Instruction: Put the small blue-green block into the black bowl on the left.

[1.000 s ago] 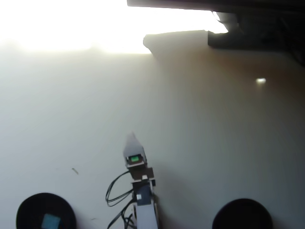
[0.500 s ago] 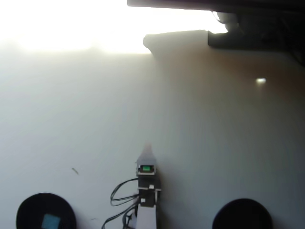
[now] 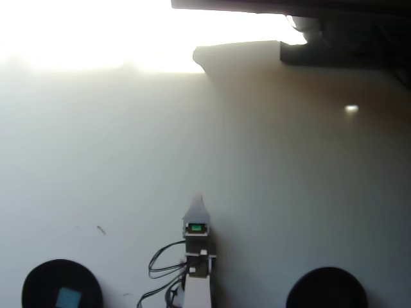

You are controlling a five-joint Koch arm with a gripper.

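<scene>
Small blue-green block [image 3: 68,297] lying inside black bowl [image 3: 38,282] at lower left, overhead view. Matching second bowl [image 3: 326,287] lower right. Beyond, claw [image 3: 197,204] above bare bench [image 3: 289,192]; grip state unreadable.

Overhead view soft and low-contrast, hazy overall. Strong glare far beyond the hand [image 3: 198,203], upper left: the table [image 3: 289,192] burns out to pure white there, no detail. Brightness falls off toward the hand; table near it is grey-white, with a brownish tint off to the right. Dark underexposed shapes along the top edge right of the glare, detail lost. Small bright specular spot [image 3: 350,109] far up and right of the hand. Hand tip blurred, edges smeared. Bright green light patch [image 3: 196,226] just behind the hand is saturated.
</scene>
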